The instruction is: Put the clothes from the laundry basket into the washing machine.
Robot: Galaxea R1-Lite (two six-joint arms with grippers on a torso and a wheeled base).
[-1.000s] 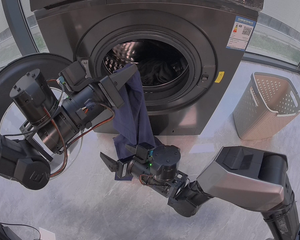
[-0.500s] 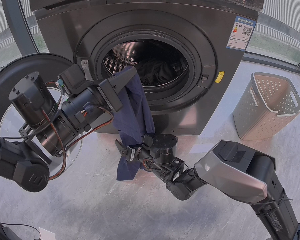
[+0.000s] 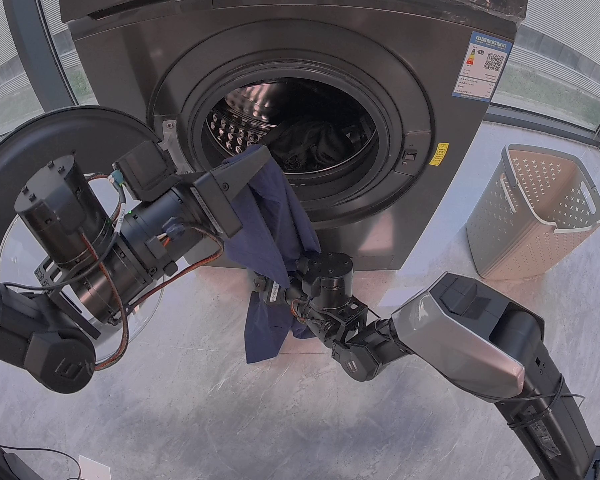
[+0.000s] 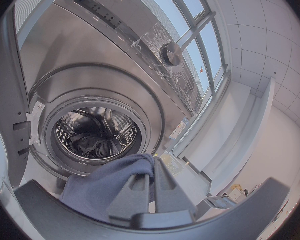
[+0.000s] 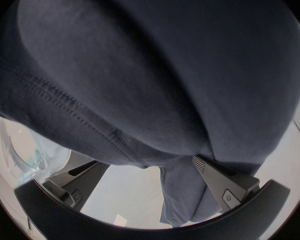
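The navy garment (image 3: 273, 235) hangs in front of the washing machine (image 3: 393, 55). Its top is pinched between the closed fingers of my left gripper (image 4: 151, 165), just below the drum mouth (image 3: 293, 128), and its tail dangles low toward the floor. My right gripper (image 5: 148, 165) sits under the hanging cloth with fingers spread, fabric draped over it, gripping nothing. To load cleanly, I'd scoop the loose tail upward with the right while the left leads the top over the door seal, so nothing trails outside. The left arm reaches across from beside the open door (image 3: 40, 148), and the right arm comes in low from the laundry basket (image 3: 553, 215) side.
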